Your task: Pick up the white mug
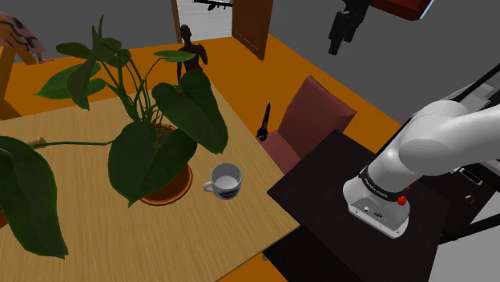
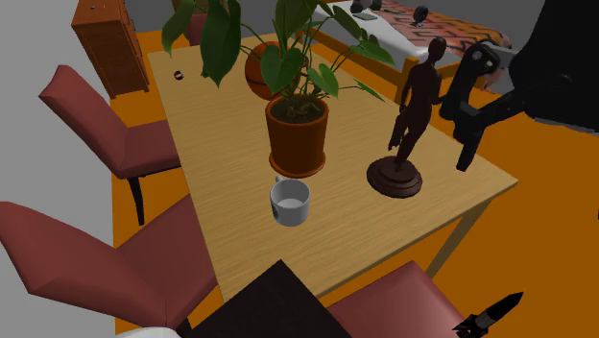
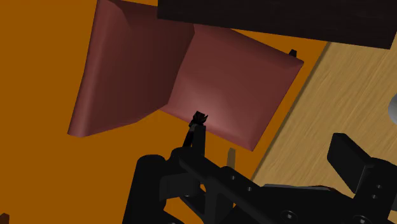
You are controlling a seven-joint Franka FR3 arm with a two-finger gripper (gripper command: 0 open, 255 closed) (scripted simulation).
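**A:** Mug point(image 1: 227, 180), where?

**B:** Lower centre of the shoulder view. It stands upright on the table point(image 1: 96, 232), just beside the pot point(image 1: 164, 186), with its handle toward the pot. Nothing is touching it.

**A:** Gripper point(image 1: 343, 34)?

**B:** Top right of the shoulder view, high up and well apart from the mug. The second exterior view has it at the right, past the figurine point(image 2: 411, 115). The fingers are spread with nothing between them. The wrist view looks down past them onto a chair point(image 3: 191, 76) and orange floor point(image 3: 38, 76), with the table's edge off to one side.

**A:** Progress?

**B:** No part of the pick is done, as far as the frames show: no approach over the table and no contact. My guess at what's left is all of it. The gripper has to swing over the table, line up above the mug, come down, close on the rim or wall, and lift. The leaves hang near the mug, so a descent from the side away from the pot looks safer.
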